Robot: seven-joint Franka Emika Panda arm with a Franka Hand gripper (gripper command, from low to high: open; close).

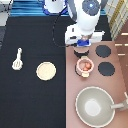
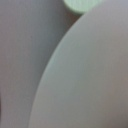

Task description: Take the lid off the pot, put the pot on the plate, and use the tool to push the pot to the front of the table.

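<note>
Pincer [image 1: 82, 46] fingers hidden — sink tap cut off — wrist view blurred.

A pinkish-brown stove panel [image 1: 72, 82] lies along the exterior view's right side, flush against the dark surface. Two round black burners [image 1: 103, 51] show bare on it, one toward the exterior view's top and the other [image 1: 106, 69] just below it. A third burner [image 1: 80, 53] is half hidden under my hand [image 1: 82, 47], which hangs over the panel's upper part. A large grey-beige round sink basin is set in the panel at the exterior view's bottom, its tap reaching over the rim from the exterior view's right. A blue striped strip [image 1: 30, 7] runs along the exterior view's top.
</note>
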